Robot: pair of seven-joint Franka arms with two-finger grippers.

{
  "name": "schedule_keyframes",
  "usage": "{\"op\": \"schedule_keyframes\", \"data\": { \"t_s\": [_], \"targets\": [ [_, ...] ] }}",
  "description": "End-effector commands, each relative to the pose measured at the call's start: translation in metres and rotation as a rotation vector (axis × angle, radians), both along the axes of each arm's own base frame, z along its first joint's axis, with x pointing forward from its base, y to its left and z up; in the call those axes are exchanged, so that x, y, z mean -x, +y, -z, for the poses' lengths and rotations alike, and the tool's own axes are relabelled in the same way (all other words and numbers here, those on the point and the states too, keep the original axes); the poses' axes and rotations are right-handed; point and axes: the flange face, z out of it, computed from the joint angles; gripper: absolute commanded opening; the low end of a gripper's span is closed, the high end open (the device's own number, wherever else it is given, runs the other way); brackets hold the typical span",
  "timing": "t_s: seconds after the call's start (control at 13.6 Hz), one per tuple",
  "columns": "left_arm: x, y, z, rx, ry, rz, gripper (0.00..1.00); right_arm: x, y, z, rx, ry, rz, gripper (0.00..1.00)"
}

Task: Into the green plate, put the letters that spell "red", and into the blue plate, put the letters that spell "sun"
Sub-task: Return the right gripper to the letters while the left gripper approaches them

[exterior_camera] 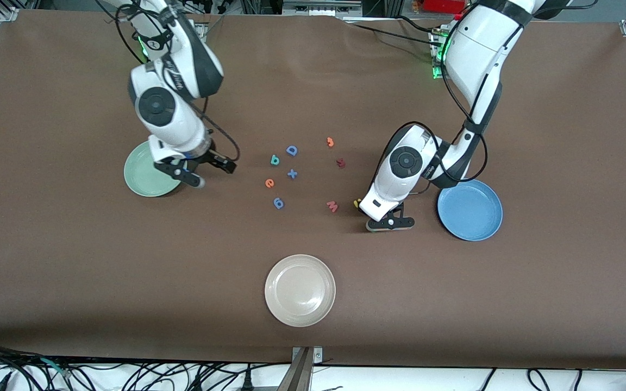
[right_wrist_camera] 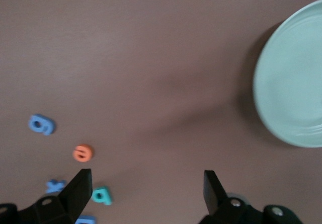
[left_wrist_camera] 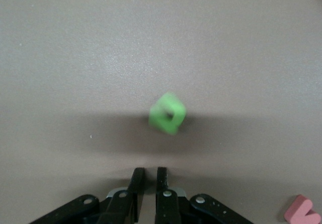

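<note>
A brown bench seen from above, with two white robot arms reaching down toward a scatter of small foam letters.

The left gripper (exterior_camera: 390, 224) is low over the bench just beside the blue plate (exterior_camera: 470, 210), which lies toward the left arm's end. Its jaws are together with nothing between them; in the left wrist view the fingertips (left_wrist_camera: 137, 176) meet with only a sliver of gap. A blurred green letter (left_wrist_camera: 167, 114) lies loose on the bench near those tips, not gripped. A yellow letter (exterior_camera: 356, 203) peeks out beside the left arm, and a pink "w" (exterior_camera: 332, 206) lies near it.

The right gripper (exterior_camera: 202, 172) is high over the edge of the green plate (exterior_camera: 147, 175), toward the right arm's end. Its jaws stand wide apart and hold nothing.

Between the two arms lie a teal "b" shape (exterior_camera: 274, 159), a blue capital "D" (exterior_camera: 292, 150), a blue cross (exterior_camera: 292, 174), an orange "e" (exterior_camera: 269, 183), a blue "6" (exterior_camera: 279, 203), an orange piece (exterior_camera: 330, 142) and a dark red piece (exterior_camera: 340, 162).

A cream plate (exterior_camera: 300, 290) sits nearer the front camera than everything else. No letters can be seen in any of the three plates.
</note>
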Motion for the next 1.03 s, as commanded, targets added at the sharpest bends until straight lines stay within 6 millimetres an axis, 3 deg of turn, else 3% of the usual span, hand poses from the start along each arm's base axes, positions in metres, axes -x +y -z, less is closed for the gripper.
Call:
{"op": "schedule_keyframes", "data": {
  "t_s": [0.0, 0.44, 0.59, 0.88, 0.96],
  "targets": [
    [0.004, -0.006, 0.009, -0.023, -0.055, -0.035, 0.05, 0.0, 0.044, 0.028, -0.042, -0.016, 0.081, 0.98],
    [0.003, -0.005, 0.01, -0.043, -0.073, -0.039, 0.07, 0.019, 0.081, 0.077, -0.091, -0.031, 0.053, 0.98],
    [0.001, -0.003, 0.008, -0.042, -0.076, -0.044, 0.13, 0.024, 0.086, 0.087, -0.093, -0.023, 0.045, 0.98],
    [-0.002, 0.0, 0.001, -0.039, -0.082, -0.053, 0.59, 0.05, 0.094, 0.115, -0.075, 0.038, 0.015, 0.98],
    [-0.005, 0.002, 0.0, -0.037, -0.085, -0.058, 0.65, 0.056, 0.094, 0.119, -0.069, 0.049, 0.021, 0.98]
  ]
}}
